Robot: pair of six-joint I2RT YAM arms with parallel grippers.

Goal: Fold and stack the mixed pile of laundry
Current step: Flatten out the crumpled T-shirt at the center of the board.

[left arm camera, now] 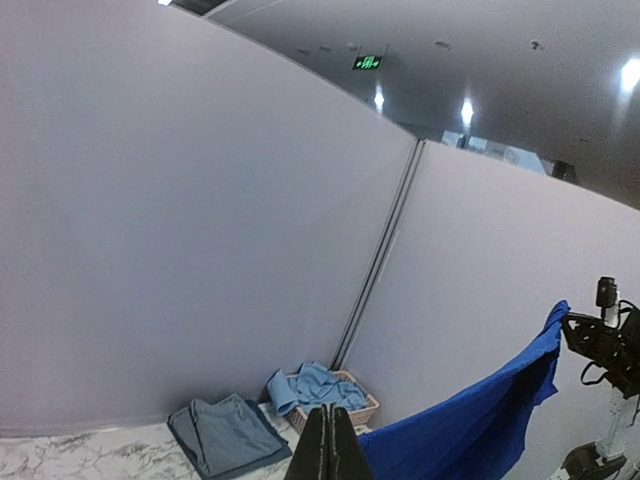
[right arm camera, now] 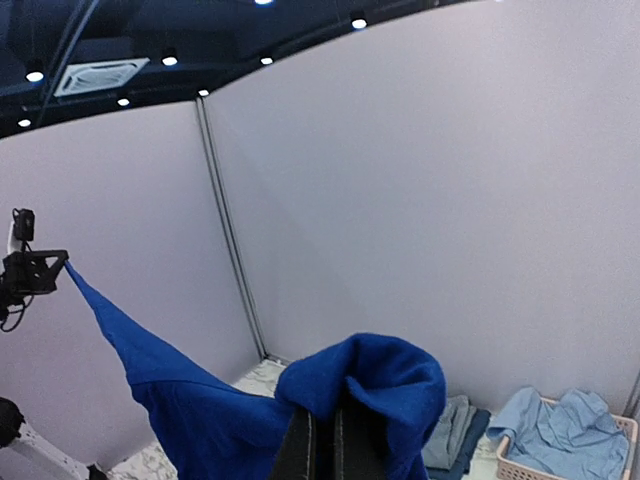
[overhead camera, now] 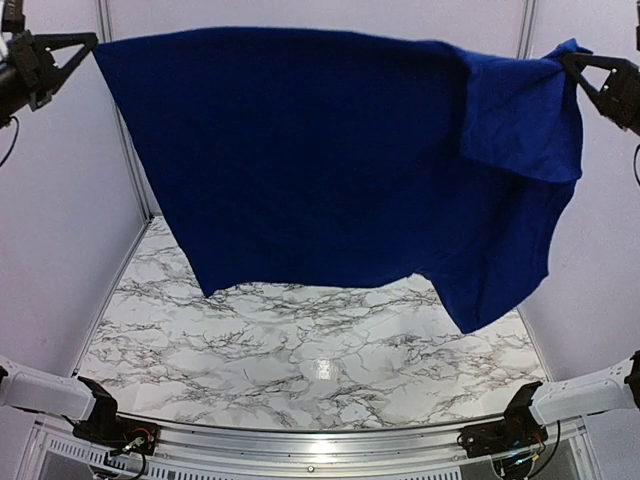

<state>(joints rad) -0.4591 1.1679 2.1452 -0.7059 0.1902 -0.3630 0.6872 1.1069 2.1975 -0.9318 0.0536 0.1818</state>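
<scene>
A royal-blue T-shirt [overhead camera: 330,160] hangs spread wide, high above the marble table [overhead camera: 300,370]. My left gripper [overhead camera: 93,41] is shut on its upper left corner. My right gripper [overhead camera: 566,60] is shut on its upper right corner, where the cloth bunches and a sleeve flap hangs down. In the left wrist view the shut fingers [left arm camera: 322,447] sit at the bottom edge and the shirt [left arm camera: 460,425] stretches away to the right gripper [left arm camera: 572,325]. In the right wrist view blue cloth [right arm camera: 380,390] folds over the shut fingers [right arm camera: 302,450]. No lettering shows.
A folded stack of faded denim over navy [left arm camera: 225,435] lies on the table near the back corner. Beside it stands a pink lattice basket [left arm camera: 362,410] holding a light-blue shirt [left arm camera: 315,388]. Both also show in the right wrist view: the basket [right arm camera: 520,470] and the denim [right arm camera: 455,428]. Partition walls enclose the table.
</scene>
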